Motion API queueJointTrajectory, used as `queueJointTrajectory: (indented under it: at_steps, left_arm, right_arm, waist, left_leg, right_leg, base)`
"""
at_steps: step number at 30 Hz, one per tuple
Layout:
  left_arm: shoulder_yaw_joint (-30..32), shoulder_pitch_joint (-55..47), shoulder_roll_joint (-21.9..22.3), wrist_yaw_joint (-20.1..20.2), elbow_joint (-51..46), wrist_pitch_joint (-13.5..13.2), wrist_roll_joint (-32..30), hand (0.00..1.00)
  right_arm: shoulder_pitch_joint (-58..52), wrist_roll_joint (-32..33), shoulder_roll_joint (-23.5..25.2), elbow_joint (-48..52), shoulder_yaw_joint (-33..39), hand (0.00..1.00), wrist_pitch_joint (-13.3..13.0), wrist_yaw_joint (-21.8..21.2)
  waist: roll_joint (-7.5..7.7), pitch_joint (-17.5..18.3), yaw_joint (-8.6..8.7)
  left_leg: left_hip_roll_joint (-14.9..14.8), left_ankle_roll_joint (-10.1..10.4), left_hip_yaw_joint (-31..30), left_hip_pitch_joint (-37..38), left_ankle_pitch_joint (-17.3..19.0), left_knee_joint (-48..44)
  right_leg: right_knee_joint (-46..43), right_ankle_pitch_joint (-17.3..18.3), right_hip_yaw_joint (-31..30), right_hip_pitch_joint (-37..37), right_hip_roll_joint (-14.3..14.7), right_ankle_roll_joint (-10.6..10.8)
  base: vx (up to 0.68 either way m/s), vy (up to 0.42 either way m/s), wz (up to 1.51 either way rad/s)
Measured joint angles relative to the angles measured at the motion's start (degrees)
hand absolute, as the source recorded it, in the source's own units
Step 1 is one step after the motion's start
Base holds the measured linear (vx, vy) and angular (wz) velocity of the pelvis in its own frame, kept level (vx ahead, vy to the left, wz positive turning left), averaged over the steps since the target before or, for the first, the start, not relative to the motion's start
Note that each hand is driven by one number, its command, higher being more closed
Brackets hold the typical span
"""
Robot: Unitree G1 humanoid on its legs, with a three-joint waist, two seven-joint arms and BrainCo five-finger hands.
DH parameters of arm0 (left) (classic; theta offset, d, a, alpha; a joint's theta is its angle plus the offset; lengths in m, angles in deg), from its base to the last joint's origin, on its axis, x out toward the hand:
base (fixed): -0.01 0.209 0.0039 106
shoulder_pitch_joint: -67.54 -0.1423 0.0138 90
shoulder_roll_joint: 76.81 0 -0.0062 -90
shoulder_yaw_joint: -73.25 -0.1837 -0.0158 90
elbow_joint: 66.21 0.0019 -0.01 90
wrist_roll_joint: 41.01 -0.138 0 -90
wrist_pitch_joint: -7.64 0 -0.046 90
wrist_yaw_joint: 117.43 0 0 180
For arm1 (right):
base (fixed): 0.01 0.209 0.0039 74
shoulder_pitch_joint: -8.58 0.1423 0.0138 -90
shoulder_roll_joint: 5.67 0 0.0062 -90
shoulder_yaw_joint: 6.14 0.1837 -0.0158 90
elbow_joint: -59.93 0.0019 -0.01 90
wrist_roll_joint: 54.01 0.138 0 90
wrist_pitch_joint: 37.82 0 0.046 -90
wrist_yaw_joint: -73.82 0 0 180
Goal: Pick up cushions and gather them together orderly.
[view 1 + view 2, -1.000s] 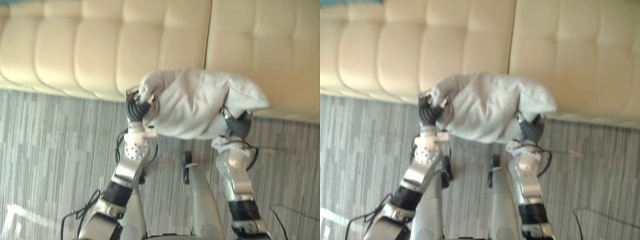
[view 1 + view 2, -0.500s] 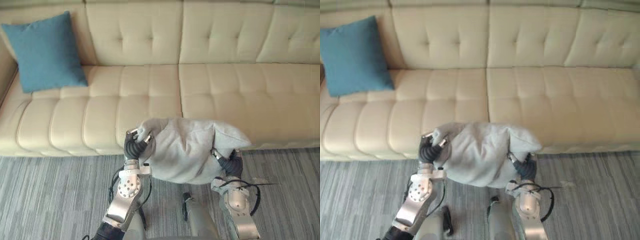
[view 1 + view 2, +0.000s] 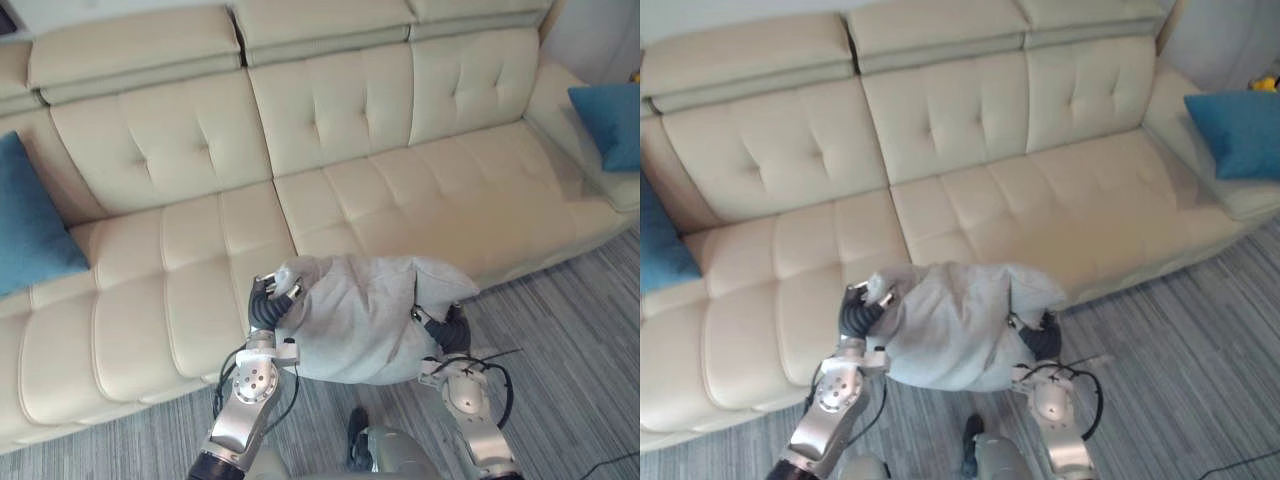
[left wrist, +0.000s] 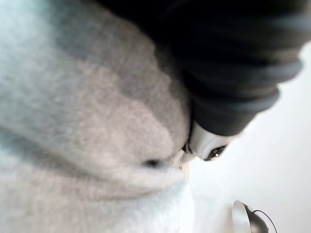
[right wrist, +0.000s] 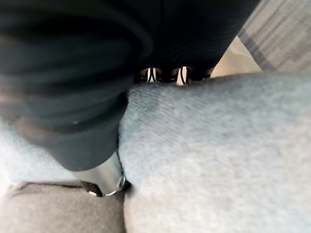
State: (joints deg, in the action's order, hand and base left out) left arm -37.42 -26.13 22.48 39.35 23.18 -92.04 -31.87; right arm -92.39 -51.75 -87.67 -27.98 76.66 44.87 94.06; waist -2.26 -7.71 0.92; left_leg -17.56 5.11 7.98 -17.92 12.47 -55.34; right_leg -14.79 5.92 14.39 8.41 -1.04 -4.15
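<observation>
Camera lifted, grey cushion (image 3: 360,320) in left hand (image 3: 266,303), right hand (image 3: 448,330), at sofa (image 3: 400,195) edge

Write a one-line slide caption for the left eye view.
Left hand and right hand hold a grey cushion in front of a cream sofa.

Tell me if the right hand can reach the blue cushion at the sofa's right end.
Probably not. The right hand is clamped on the soft grey fabric cushion, shared with the left hand, and the blue square cushion lies well off at the far end of the cream leather sofa.
</observation>
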Motion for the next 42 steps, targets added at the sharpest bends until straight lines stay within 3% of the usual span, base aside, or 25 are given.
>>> queueJointTrajectory:
  at_steps: [1,4,5,6,7,8,10,11,15,19,21,22,23,26,29,35,38,42]
  left_arm:
    - [-0.2,0.0,0.0,0.0,0.0,0.0,0.1,1.0]
    - [-0.3,-0.2,0.6,0.1,-0.2,0.0,0.3,1.0]
    - [-0.3,-0.5,0.8,0.1,-0.5,0.2,0.5,1.0]
    - [-0.5,-0.6,1.0,0.1,-1.0,0.2,0.6,1.0]
    - [-0.7,-0.6,1.0,0.1,-1.1,0.2,0.6,1.0]
    - [-0.7,-0.6,0.4,0.1,-1.1,0.3,0.7,1.0]
    - [-0.7,-0.6,-0.3,0.1,-2.4,0.4,1.1,1.0]
    - [-0.7,-0.6,-0.3,0.1,-2.7,0.4,1.1,1.0]
    - [-1.2,-0.5,-1.3,0.1,-3.4,0.5,1.1,1.0]
    - [-1.2,-0.1,-1.6,0.1,-4.7,0.4,1.0,1.0]
    - [-1.2,0.4,-1.6,0.0,-4.7,0.5,0.9,1.0]
    - [-1.2,0.6,-1.7,0.0,-4.7,0.4,1.0,1.0]
    - [-1.2,0.9,-1.3,0.0,-4.2,0.4,0.9,1.0]
    - [-1.7,0.6,0.0,0.0,-3.9,0.6,0.8,1.0]
    - [-1.7,0.6,0.9,0.0,-4.0,0.5,0.6,1.0]
    - [-1.9,0.7,1.3,0.0,-4.0,0.6,0.6,1.0]
    - [-1.9,2.5,0.9,-0.5,-3.9,0.6,0.6,1.0]
    - [-1.8,10.0,-1.5,-4.3,-3.8,0.6,-0.1,1.0]
  right_arm:
    - [-0.1,0.0,0.0,0.9,0.1,1.0,0.0,0.1]
    - [-0.2,0.0,-0.1,3.9,0.5,1.0,-0.3,0.6]
    - [-0.3,0.0,-0.1,3.9,0.5,1.0,-0.3,0.8]
    - [-0.3,0.0,-0.4,3.9,0.6,1.0,-0.3,0.9]
    - [-0.2,0.0,-0.6,3.8,0.6,1.0,-0.3,0.9]
    - [-0.3,0.0,-0.1,3.4,0.5,1.0,0.1,1.0]
    - [-0.6,-0.1,1.3,3.5,0.5,1.0,0.4,1.0]
    - [-0.5,-0.2,1.3,3.4,0.5,1.0,0.4,1.0]
    - [2.5,-2.3,1.2,-1.6,0.4,1.0,0.6,1.0]
    - [4.3,-2.3,1.2,-3.4,0.5,1.0,0.7,0.9]
    - [5.0,-2.4,1.1,-3.4,0.7,1.0,0.7,0.9]
    - [4.9,-2.4,1.2,-3.5,0.8,1.0,0.7,0.9]
    - [5.0,-2.6,1.1,-3.5,0.9,1.0,0.6,0.9]
    - [5.1,-3.0,-0.1,-3.8,1.8,1.0,0.7,0.9]
    - [4.2,-4.0,0.0,-2.6,2.1,1.0,0.7,0.9]
    - [3.4,-5.0,0.0,-0.2,2.6,1.0,0.7,1.0]
    - [5.6,-6.3,0.0,-0.5,2.6,1.0,0.7,2.2]
    - [14.8,-6.4,-0.1,-3.6,2.4,1.0,1.1,4.5]
  waist:
    - [0.1,0.0,-0.29]
    - [-0.04,0.0,-1.38]
    - [-0.02,0.0,-1.42]
    - [-0.6,0.4,-1.48]
    - [-0.91,0.6,-1.66]
    - [-0.03,1.0,-2.42]
    - [2.64,2.5,-2.92]
    - [2.96,2.6,-3.25]
    - [3.41,2.6,-2.66]
    - [3.85,3.4,-1.54]
    - [3.56,3.3,-1.46]
    - [3.96,3.5,-1.22]
    - [5.11,4.2,-1.05]
    - [1.95,4.6,-1.87]
    - [1.82,4.7,-1.99]
    - [1.91,5.9,-1.9]
    - [1.95,6.3,-1.75]
    - [1.79,6.1,-2.27]
  left_leg:
    - [0.5,-0.2,-0.1,-1.2,0.7,0.3]
    - [3.6,-1.3,1.4,-6.1,2.1,12.2]
    - [5.1,-1.7,2.1,-5.9,1.2,20.0]
    - [6.7,-1.0,2.3,-4.6,-2.2,30.2]
    - [7.2,-1.2,1.8,-4.0,-5.5,32.7]
    - [8.6,-2.1,1.6,-2.7,-8.8,34.4]
    - [12.4,-4.0,4.1,-0.8,-7.7,36.8]
    - [12.9,-4.4,4.9,0.0,-7.1,37.0]
    - [16.3,-7.0,6.1,7.9,-4.4,39.1]
    - [15.8,-7.0,2.9,9.4,-4.4,40.8]
    - [14.7,-6.9,0.6,10.0,-4.5,41.0]
    - [15.0,-6.4,-0.3,10.2,-4.7,40.9]
    - [16.4,-4.6,-1.7,10.4,-4.0,41.0]
    - [12.8,-2.4,-3.5,10.9,-4.1,42.3]
    - [10.9,-0.8,-4.0,13.4,-5.1,45.9]
    - [11.5,0.0,-5.8,12.4,-6.2,47.4]
    - [12.4,-0.3,-7.6,11.4,-8.6,49.9]
    - [13.0,-0.4,-9.3,8.9,-11.2,51.4]
  right_leg:
    - [0.7,0.3,0.0,-0.7,-0.2,0.0]
    - [2.8,1.9,0.4,-3.6,-1.6,1.9]
    - [3.2,2.7,0.6,-4.8,-2.2,2.9]
    - [3.1,4.2,0.5,-5.4,-2.2,4.1]
    - [2.9,4.7,0.3,-5.5,-2.0,4.7]
    - [3.2,4.8,-1.2,-5.8,-2.7,5.3]
    - [2.9,5.5,-3.2,-6.0,-6.5,8.1]
    - [1.8,5.7,-4.0,-6.0,-7.3,8.6]
    - [-19.4,6.0,-6.4,-0.3,-13.0,11.2]
    - [-18.9,10.2,-10.8,3.3,-10.0,9.3]
    - [-14.6,10.4,-16.1,5.7,-6.6,8.8]
    - [-8.5,7.5,-17.8,5.6,-5.8,8.8]
    - [-3.5,1.0,-18.7,5.3,-6.3,9.2]
    - [0.3,0.0,-16.3,2.5,-3.7,7.7]
    - [2.5,-0.4,-15.0,0.3,-1.7,7.0]
    - [6.4,-1.8,-14.0,-0.8,-1.9,7.2]
    - [10.3,-4.0,-12.2,-1.5,-2.9,7.4]
    - [13.3,-6.5,-10.2,-0.9,-3.3,7.1]
  base:
    - [0.26,0.023,-0.18]
    - [0.19,0.099,-0.07]
    - [0.22,0.175,0.13]
    - [0.23,0.197,0.08]
    - [0.24,0.21,-0.13]
    - [0.22,0.164,-0.12]
    - [0.32,0.19,-0.1]
    - [0.37,0.199,-0.26]
    - [0.29,0.131,-0.04]
    - [0.22,-0.04,0.41]
    - [0.16,-0.17,0.48]
    - [0.18,-0.264,0.66]
    - [0.15,-0.231,0.55]
    - [0.16,-0.201,0.21]
    - [0.06,-0.144,0.09]
    - [0.0,-0.009,0.12]
    - [-0.02,0.028,0.37]
    - [-0.08,0.018,0.28]
